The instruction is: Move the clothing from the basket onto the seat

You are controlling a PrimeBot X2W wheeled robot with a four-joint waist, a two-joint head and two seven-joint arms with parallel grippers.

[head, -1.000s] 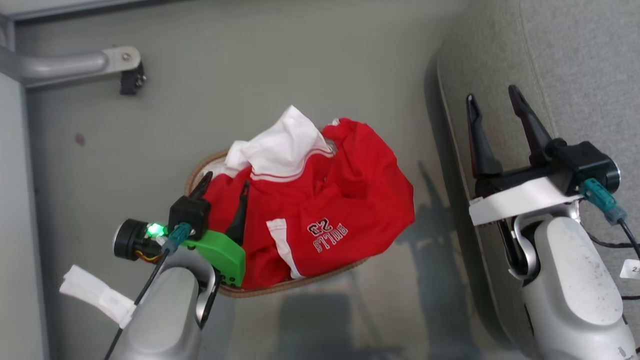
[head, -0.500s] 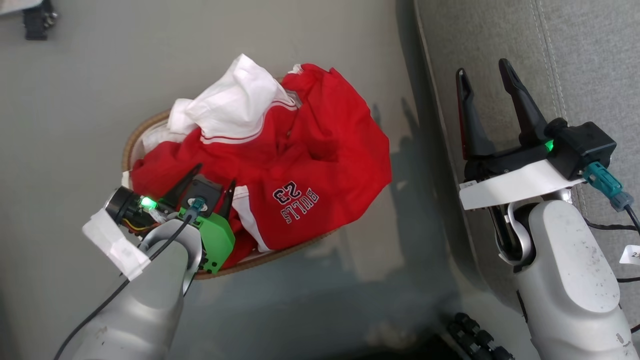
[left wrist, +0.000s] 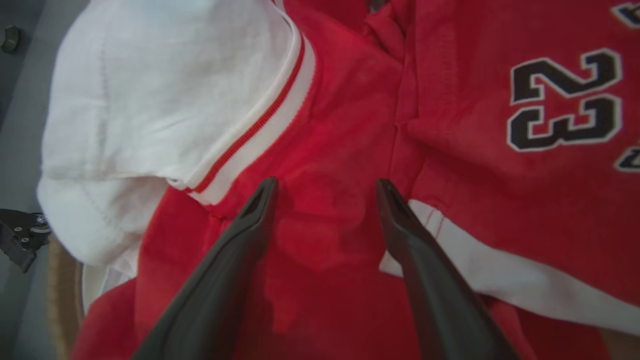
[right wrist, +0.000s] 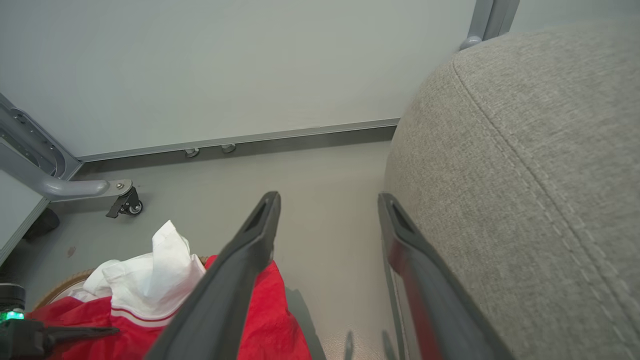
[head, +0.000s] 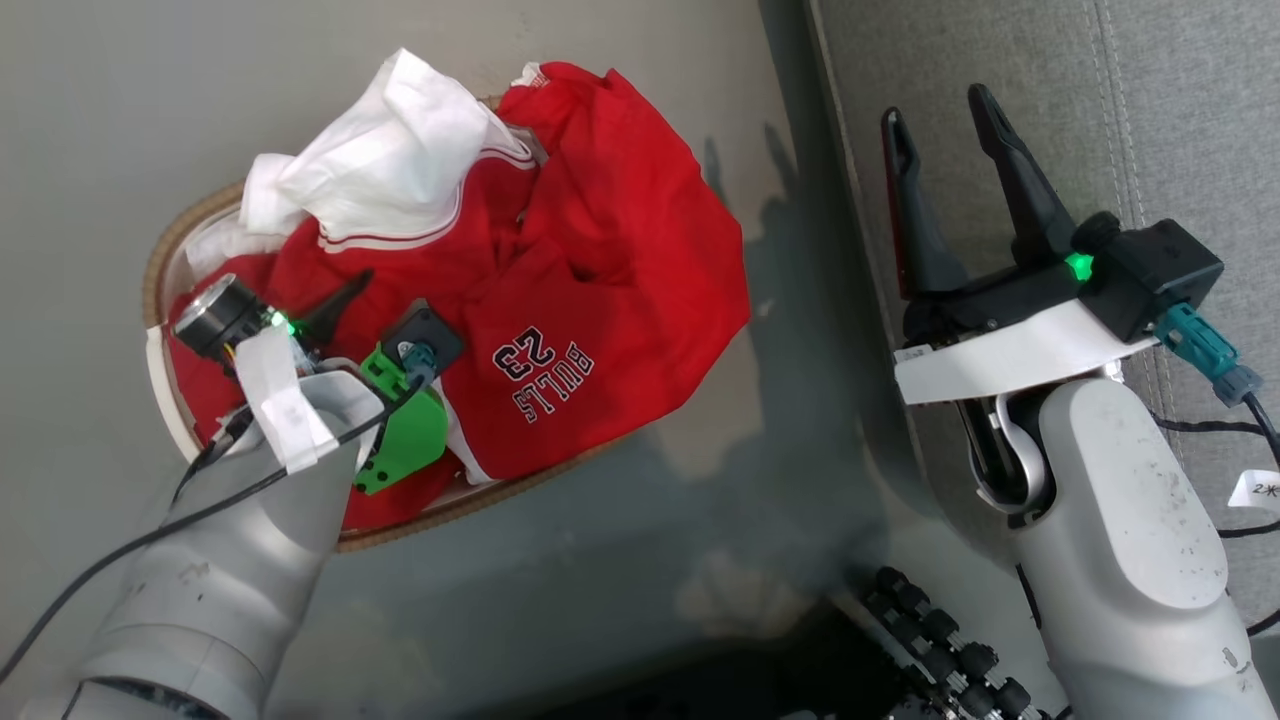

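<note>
You see grey floor (head: 120,100) under the basket (head: 155,280), beside the seat (head: 1180,120) | clothing (head: 600,230) piled in basket | left gripper (left wrist: 325,187) splayed over it, empty | right gripper (head: 937,108) splayed, empty | pale wall (right wrist: 250,65) behind

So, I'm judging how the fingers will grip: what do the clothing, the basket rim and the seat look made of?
Clothing: soft matte red knit, probably synthetic; it creases loosely, with ribbed white trim. Basket rim: brown woven fibre, maybe rope or wicker, by its braided texture. Seat: matte grey coarse-weave upholstery with stitched seams.
</note>
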